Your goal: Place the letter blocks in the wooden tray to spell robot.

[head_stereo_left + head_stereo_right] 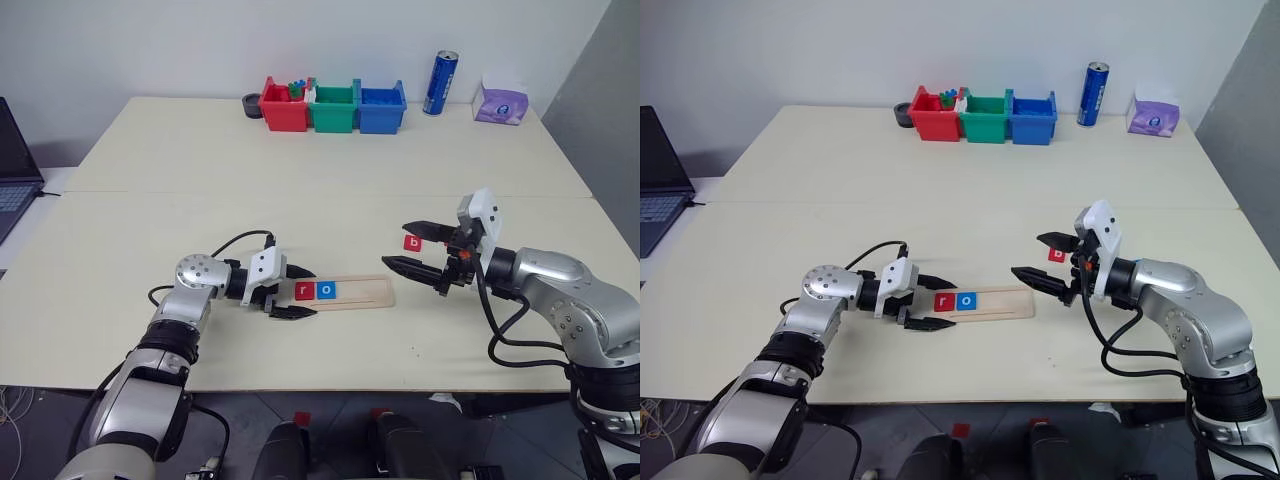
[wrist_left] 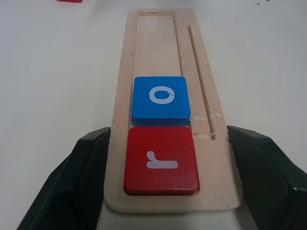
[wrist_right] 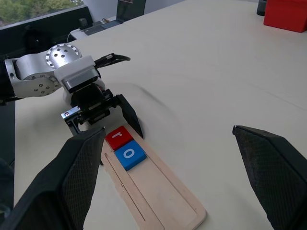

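The wooden tray (image 1: pixel 365 291) lies at the table's front middle. At its left end sit a red letter block "r" (image 2: pixel 161 160) and, right beside it, a blue "o" (image 2: pixel 160 98); the rest of the groove (image 2: pixel 153 48) is bare. My left gripper (image 1: pixel 311 292) is closed on the tray, low on the table, one finger on each side of the tray's left end, against its edges. A red "b" block (image 1: pixel 411 242) lies on the table right of the tray. My right gripper (image 1: pixel 395 245) hovers open and empty above the table, just in front of that block.
Red (image 1: pixel 284 105), green (image 1: pixel 334 108) and blue (image 1: pixel 382 108) bins stand in a row at the table's far edge. A blue can (image 1: pixel 440 83) and a purple tissue pack (image 1: pixel 500 103) stand to their right. A laptop (image 1: pixel 15 165) is at the far left.
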`<state>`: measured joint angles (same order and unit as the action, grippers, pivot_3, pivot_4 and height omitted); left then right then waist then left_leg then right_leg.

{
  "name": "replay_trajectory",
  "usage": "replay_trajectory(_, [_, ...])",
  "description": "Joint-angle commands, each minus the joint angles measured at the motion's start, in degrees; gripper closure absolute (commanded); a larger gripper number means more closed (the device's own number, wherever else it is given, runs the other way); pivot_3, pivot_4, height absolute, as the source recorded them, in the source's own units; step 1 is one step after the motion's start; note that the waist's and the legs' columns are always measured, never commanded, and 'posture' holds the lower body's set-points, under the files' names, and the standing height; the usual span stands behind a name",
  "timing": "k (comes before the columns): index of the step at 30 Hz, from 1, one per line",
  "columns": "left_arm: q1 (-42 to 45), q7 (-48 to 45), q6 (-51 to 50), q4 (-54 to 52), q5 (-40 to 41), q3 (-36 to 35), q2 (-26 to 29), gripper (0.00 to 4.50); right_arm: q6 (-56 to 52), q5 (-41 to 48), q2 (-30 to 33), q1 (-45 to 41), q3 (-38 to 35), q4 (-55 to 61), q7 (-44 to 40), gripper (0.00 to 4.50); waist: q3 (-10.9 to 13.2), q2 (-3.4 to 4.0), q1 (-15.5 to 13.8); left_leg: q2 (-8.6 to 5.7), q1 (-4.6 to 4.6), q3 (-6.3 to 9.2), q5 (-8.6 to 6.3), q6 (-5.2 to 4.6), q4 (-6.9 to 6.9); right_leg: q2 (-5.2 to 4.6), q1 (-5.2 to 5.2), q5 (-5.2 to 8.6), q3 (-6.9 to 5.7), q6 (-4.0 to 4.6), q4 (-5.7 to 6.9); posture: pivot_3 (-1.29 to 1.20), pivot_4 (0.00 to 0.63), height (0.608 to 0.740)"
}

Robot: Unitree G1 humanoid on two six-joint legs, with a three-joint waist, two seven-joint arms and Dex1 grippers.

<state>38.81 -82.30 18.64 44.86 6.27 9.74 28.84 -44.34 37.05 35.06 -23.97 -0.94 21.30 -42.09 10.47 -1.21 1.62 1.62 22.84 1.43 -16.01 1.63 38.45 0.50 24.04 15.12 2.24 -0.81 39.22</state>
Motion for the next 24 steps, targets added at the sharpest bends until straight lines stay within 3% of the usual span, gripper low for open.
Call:
replay_trajectory(1, [0.5, -0.8, 2.1, 2.0, -1.3, 0.8, -0.5, 1.1, 1.0, 0.3, 0.1, -0.1, -1.7, 2.4, 0.7, 0.0, 0.0, 0.0, 0.0, 0.0, 0.0, -0.01, 0.0, 0.0, 0.02, 0.0, 0.0, 0.0, 0.01, 0.0, 0.01, 0.0, 0.15, 0.74])
replay_trajectory(7, [1.7, -0.6, 4.0, 4.8, -1.5, 0.5, -1.2, 1.1, 1.1, 0.4, 0.2, 0.0, -1.9, 2.3, 1.1, 0.0, 0.0, 0.0, 0.0, -0.02, 0.02, 0.0, -0.01, -0.01, 0.27, 0.0, -0.01, 0.0, 0.01, -0.01, 0.19, 0.0, 0.15, 0.74])
replay_trajectory(10, [2.2, -0.2, 4.8, 5.7, -1.3, 0.0, -1.4, 0.1, 1.2, 0.3, 0.3, -0.1, -1.8, 2.2, 1.1, 0.0, 0.0, 0.0, 0.0, -0.03, 0.0, 0.0, -0.01, -0.01, 0.35, 0.0, -0.02, 0.0, 0.02, -0.02, 0.31, 0.0, 0.15, 0.74])
replay_trajectory(11, [2.4, -0.3, 5.0, 5.9, -1.2, -0.1, -1.5, 0.04, 1.2, 0.2, 0.3, -0.1, -1.8, 2.1, 1.1, 0.0, 0.0, 0.0, 0.0, -0.03, 0.0, 0.0, -0.01, -0.01, 0.37, 0.0, -0.02, 0.0, 0.02, -0.02, 0.32, 0.0, 0.15, 0.74])
replay_trajectory(18, [4.3, -0.9, 4.5, 6.2, 0.0, -1.2, -1.7, 0.04, 1.4, 0.0, 0.3, -0.4, -1.6, 1.6, 1.0, 0.0, 0.0, 0.0, 0.0, -0.03, 0.01, 0.01, -0.01, -0.01, 0.37, 0.0, -0.02, 0.0, 0.01, -0.02, 0.34, 0.0, 0.15, 0.74])
replay_trajectory(24, [5.7, -5.3, -2.8, -1.1, 3.7, -2.5, 0.4, 0.04, 1.5, 0.0, 0.3, -0.5, -1.5, 1.4, 0.8, 0.0, 0.0, -0.01, 0.0, -0.01, 0.05, 0.02, -0.01, -0.01, 0.37, 0.02, 0.01, 0.0, 0.01, -0.02, 0.34, 0.0, 0.15, 0.74])
